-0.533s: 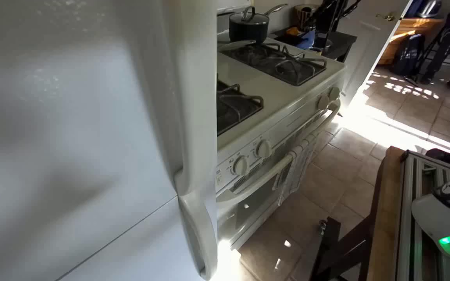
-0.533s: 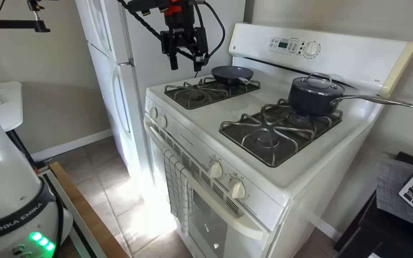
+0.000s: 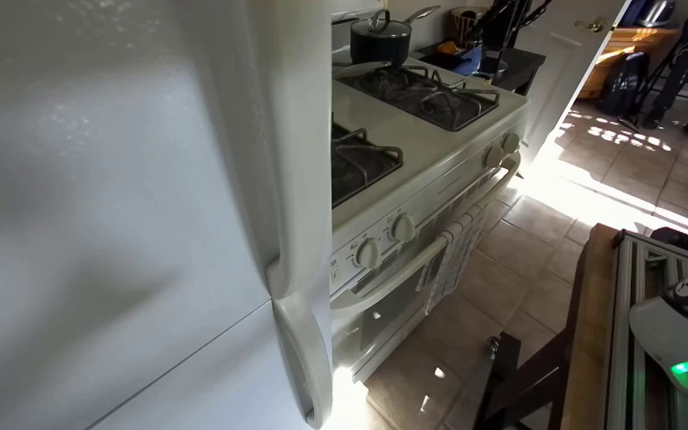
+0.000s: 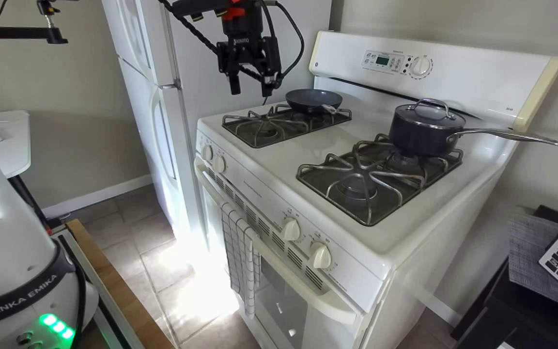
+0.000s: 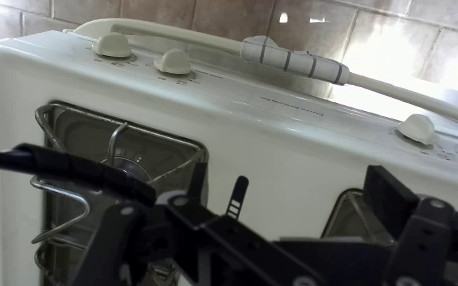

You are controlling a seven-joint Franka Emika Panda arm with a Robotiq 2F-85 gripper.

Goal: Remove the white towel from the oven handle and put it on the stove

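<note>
The gripper (image 4: 251, 89) hangs upper centre in an exterior view, fingers spread wide, nothing between them! Beneath it, the stove (image 5: 276, 159) fills the middle of the wrist view, and there, just right of centre near the top of that frame, is the white towel (image 5: 292, 61), draped over the oven handle (image 5: 197, 38). Looks like the approach, no grasp yet; the next move should carry those fingers out past the front edge, down, and onto the cloth.
</note>
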